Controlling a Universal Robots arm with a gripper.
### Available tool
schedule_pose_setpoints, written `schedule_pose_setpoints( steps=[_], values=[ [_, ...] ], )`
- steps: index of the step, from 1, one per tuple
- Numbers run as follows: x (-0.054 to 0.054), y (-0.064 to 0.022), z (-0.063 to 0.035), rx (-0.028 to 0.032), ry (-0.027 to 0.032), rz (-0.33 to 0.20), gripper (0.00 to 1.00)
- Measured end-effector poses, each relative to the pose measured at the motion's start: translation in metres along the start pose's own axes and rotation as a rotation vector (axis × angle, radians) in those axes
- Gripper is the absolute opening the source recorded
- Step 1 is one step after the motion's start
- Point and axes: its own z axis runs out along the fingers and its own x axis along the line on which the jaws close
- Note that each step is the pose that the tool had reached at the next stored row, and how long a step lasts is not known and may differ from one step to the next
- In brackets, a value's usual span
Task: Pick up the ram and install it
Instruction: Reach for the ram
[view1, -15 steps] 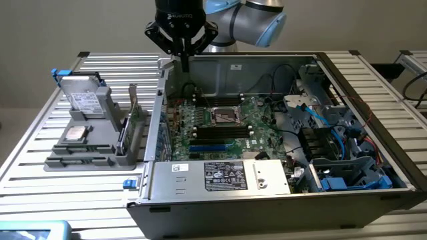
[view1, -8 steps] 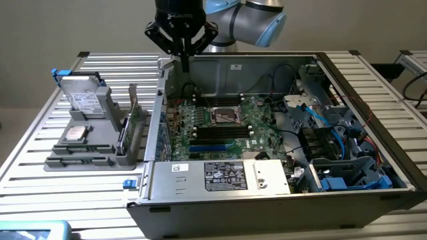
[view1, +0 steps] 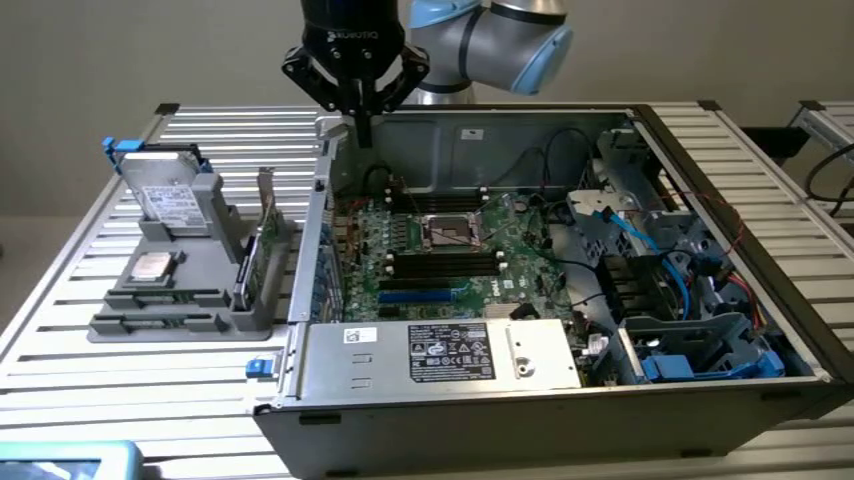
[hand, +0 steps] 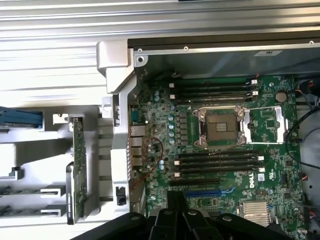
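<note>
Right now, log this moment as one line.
gripper shut, empty | above computer case corner | ram in holder | memory slots empty

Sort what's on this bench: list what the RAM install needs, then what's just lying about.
For the job: ram standing in the grey holder; memory slots on the motherboard; shut claw hanging by the far corner of the case.
Lying about: hard drive, processor chip, expansion card, all in the same holder.
</note>
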Motion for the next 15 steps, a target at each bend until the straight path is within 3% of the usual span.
schedule_pose_setpoints(
  steps=[3,10,15],
  values=[
    [0.009,-0.0044,-0.0003,0.0,0.0,0.0,0.11],
    [0.012,-0.0329,0.0059,0.0,0.0001,0.0,0.11],
    [0.022,-0.0411,0.0084,0.0024,0.0032,0.0,0.11]
  ],
)
